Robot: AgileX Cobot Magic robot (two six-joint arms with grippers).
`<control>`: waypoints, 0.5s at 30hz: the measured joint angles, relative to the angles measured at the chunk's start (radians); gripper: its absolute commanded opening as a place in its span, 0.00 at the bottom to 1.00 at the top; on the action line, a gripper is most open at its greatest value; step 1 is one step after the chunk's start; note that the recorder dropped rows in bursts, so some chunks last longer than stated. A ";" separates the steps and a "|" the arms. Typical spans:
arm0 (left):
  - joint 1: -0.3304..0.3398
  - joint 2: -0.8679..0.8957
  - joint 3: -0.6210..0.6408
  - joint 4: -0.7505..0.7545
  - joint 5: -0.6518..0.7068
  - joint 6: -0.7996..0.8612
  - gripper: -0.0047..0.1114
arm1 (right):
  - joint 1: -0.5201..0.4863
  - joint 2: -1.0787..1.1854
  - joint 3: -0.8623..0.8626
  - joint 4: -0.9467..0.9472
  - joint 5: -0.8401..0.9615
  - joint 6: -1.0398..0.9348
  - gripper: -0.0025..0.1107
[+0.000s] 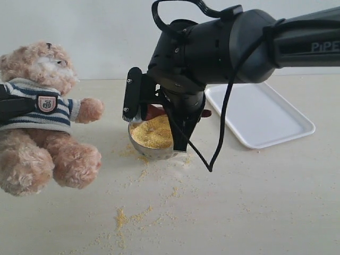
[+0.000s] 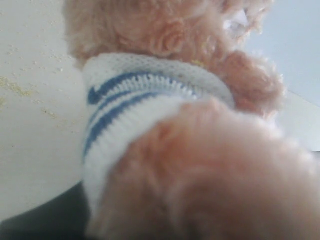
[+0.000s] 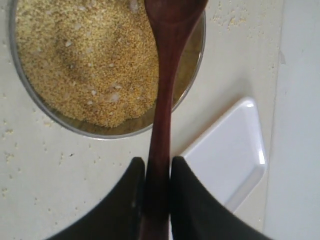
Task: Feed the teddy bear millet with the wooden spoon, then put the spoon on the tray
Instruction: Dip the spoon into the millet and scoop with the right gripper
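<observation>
Looking at the right wrist view, I see the right gripper (image 3: 157, 162) squeezed shut on the long thin handle of the slim dark reddish-brown wooden spoon (image 3: 162, 95). The spoon's little oval end is over the small round metal bowl (image 3: 60, 122), close to its rim and just above the heap of fine yellow millet (image 3: 85, 55). I cannot tell if any grains are in it. I think the spoon is light, stiff and smooth, so it could twist or slide between the pads. The hold on the handle, well back from the oval end, looks like a good spot to me. The millet is tiny and loose, and some grains lie on the pale beige table (image 1: 265, 202), so I judge the spoon must stay flat and go slowly. The fluffy light-brown teddy bear in a navy-and-white striped shirt (image 1: 42, 106) sits to the left of the bowl. It looks soft and squashy. A dark part at its side is the left gripper (image 1: 11, 108), and that one is closed on the bear. The flat white rectangular plastic tray (image 1: 260, 117) waits just right of the bowl.
</observation>
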 measured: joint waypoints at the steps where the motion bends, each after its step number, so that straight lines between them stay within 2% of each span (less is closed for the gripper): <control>1: 0.000 0.000 0.000 0.000 0.000 0.000 0.08 | 0.000 0.000 0.000 0.000 0.002 0.005 0.02; 15: 0.000 0.000 0.000 0.000 0.000 0.000 0.08 | -0.009 0.048 -0.010 0.078 0.114 -0.112 0.02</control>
